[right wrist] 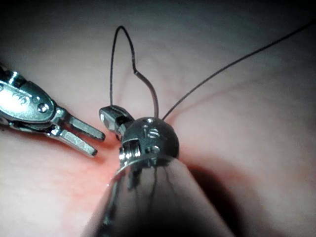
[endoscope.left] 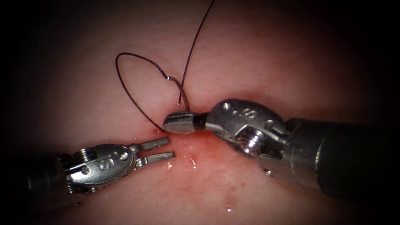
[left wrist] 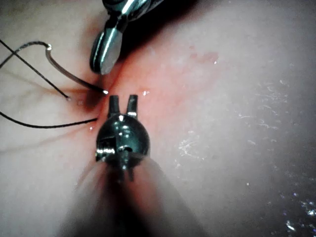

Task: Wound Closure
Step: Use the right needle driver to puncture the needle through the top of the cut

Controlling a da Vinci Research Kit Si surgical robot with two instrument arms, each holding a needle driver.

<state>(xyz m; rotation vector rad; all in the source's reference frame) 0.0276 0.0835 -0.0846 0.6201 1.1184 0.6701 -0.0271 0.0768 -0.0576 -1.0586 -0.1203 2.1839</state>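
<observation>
Right tool: fingers closed, holding nothing, above the needle near its lower end, at the cut's upper edge. The needle arced up toward 12 o'clock from the fingers, its swaged end free above the tissue; whether its tip sat in the tissue could not be told. Thread looped from the swage round toward 9 o'clock and back to the cut. Left tool: fingers slightly parted, holding nothing, at 7 o'clock from the right tool. Red fluid lay along the cut.
</observation>
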